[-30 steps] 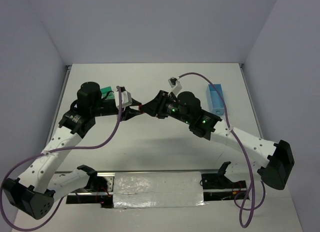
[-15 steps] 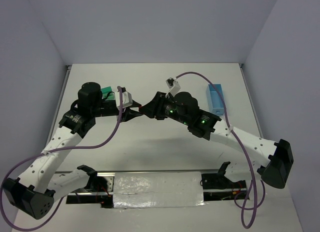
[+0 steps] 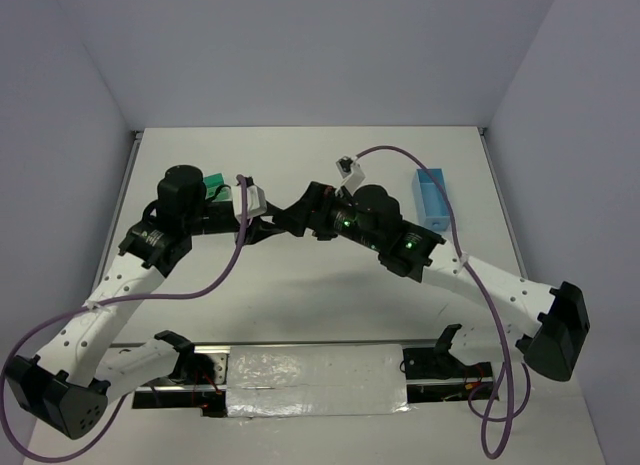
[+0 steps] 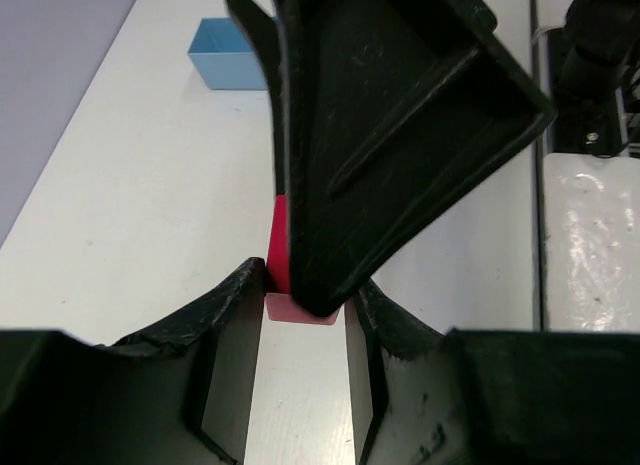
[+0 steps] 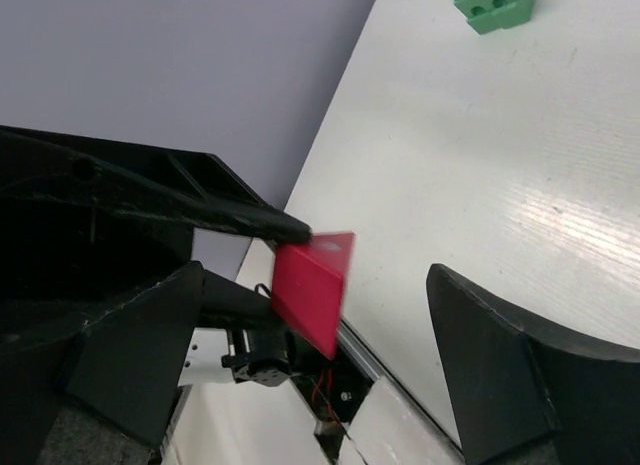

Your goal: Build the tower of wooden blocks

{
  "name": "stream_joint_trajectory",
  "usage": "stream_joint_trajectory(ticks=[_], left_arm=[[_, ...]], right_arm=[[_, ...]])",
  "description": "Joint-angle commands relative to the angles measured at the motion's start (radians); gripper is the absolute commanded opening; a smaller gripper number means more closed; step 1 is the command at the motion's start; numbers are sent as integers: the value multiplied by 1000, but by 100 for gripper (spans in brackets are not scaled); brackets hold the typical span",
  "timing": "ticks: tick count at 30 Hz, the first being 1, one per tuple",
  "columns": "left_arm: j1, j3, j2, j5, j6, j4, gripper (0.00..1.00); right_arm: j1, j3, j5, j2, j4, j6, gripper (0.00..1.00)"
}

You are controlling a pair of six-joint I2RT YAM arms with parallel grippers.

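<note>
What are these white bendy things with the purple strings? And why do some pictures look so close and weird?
They are two robot arms, the left arm and the right arm, bolted to a white table. The purple strings are cables. One picture looks down from above. The other two come from little cameras on each wrist, so you see the black fingers up close. The left gripper pinches a red block. The right gripper is wide open, not squeezing it. On the table lie a green block and a light-blue tray. The arms' job is building a block tower.
</note>
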Motion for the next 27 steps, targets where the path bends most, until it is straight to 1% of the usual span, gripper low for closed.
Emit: stream_joint_trajectory(ticks=[1,2,3,5,6,7,8,9,10,11,12,13,14,15,16,18,19,23,24,26,27], left_arm=[[-3,19,9,-46,48,41,0],[-2,26,15,-69,60,41,0],[1,34,25,-90,70,43,0],[26,74,82,-126,117,18,0],[50,94,113,-115,134,7,0],[116,121,190,-88,151,-8,0],[153,185,232,-15,201,-54,0],[191,222,281,18,223,-78,0],[246,267,379,32,247,-97,0],[264,368,425,6,278,-129,0],[273,420,474,-26,313,-228,0],[284,474,561,-78,349,-267,0],[287,556,599,-145,390,-298,0],[291,586,633,-251,410,-325,0],[313,608,675,-277,428,-353,0],[340,660,708,-288,465,-374,0],[360,709,738,-305,484,-411,0],[388,732,762,-360,547,-447,0],[394,732,765,-364,553,-454,0],[410,723,771,-315,593,-483,0],[451,720,776,-296,602,-490,0]], right_arm=[[-58,-63,-34,-73,36,20,100],[-80,-93,-43,-94,45,27,100],[-136,-154,-52,-152,56,35,100],[-199,-215,-89,-220,70,38,100],[-233,-270,-106,-289,72,37,100],[-308,-294,-121,-324,62,24,100],[-342,-327,-156,-355,55,15,100],[-371,-338,-172,-413,41,0,100],[-426,-344,-184,-436,3,-43,100],[-445,-348,-198,-458,-17,-69,100],[-470,-348,-204,-492,-48,-95,100],[-482,-348,-212,-506,-92,-120,100],[-508,-354,-218,-518,-109,-164,100],[-520,-360,-232,-536,-120,-183,100],[-525,-366,-243,-542,-138,-203,100],[-542,-386,-263,-549,-148,-246,100],[-543,-392,-281,-546,-149,-258,100],[-554,-424,-336,-497,-142,-327,100],[-556,-429,-344,-465,-139,-342,100],[-556,-450,-376,-419,-113,-339,100],[-556,-458,-399,-406,-94,-327,100]])
